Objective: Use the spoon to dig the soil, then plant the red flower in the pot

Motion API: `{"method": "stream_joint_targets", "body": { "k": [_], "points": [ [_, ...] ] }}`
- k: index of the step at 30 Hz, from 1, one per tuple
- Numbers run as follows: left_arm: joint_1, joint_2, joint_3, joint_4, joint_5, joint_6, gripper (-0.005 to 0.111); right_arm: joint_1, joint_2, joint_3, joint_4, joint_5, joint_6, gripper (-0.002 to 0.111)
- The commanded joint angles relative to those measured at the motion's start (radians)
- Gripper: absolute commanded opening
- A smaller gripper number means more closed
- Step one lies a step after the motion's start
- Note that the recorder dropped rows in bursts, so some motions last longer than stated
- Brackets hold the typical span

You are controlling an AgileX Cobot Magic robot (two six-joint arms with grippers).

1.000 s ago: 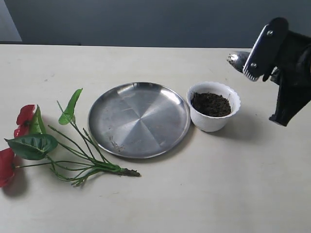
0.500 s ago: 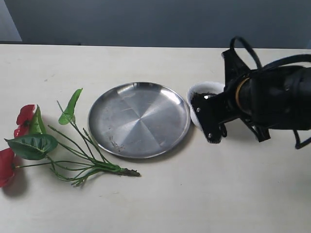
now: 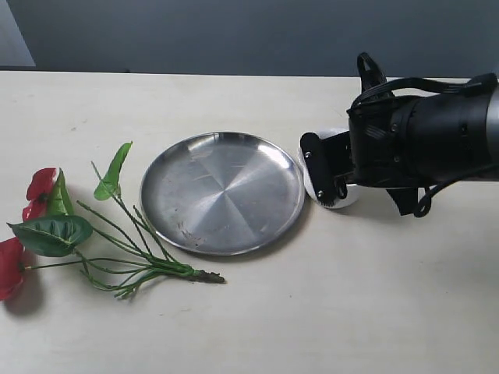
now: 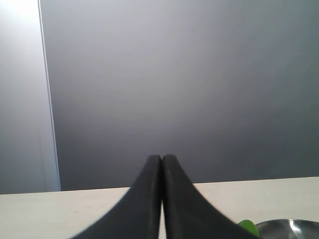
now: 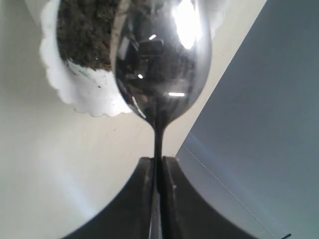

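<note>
My right gripper (image 5: pixel 158 159) is shut on the thin handle of the shiny spoon (image 5: pixel 162 64), whose bowl hangs at the scalloped rim of the white pot (image 5: pixel 82 94), over the dark soil (image 5: pixel 84 30). In the exterior view the black right arm lies over the pot (image 3: pixel 343 201), hiding most of it; the right gripper (image 3: pixel 323 175) sits at the pot's right side. The red flower (image 3: pixel 37 195) lies flat at the table's left edge, its stems pointing toward the middle. My left gripper (image 4: pixel 162 159) is shut with nothing in it, above the table.
A round steel plate (image 3: pixel 222 191) lies between the flower and the pot, its edge close to the pot. A grey wall stands behind the table's far edge. A green leaf tip (image 4: pixel 246 227) and the plate's rim (image 4: pixel 289 226) show in the left wrist view.
The right arm came down from the upper right onto the pot and shifted slightly left, now covering most of it. The flower and plate have not moved.
</note>
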Motion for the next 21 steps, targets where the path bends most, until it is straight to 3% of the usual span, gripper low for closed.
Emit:
{"method": "stream_joint_targets", "body": {
  "k": [1, 21],
  "points": [
    [-0.007, 0.001, 0.002, -0.001, -0.004, -0.002, 0.000, -0.001, 0.005, -0.006, 0.014, 0.002, -0.001, 0.000],
    [-0.007, 0.001, 0.002, -0.001, -0.004, -0.002, 0.000, -0.001, 0.036, -0.006, -0.044, 0.109, 0.111, 0.000]
  ]
}}
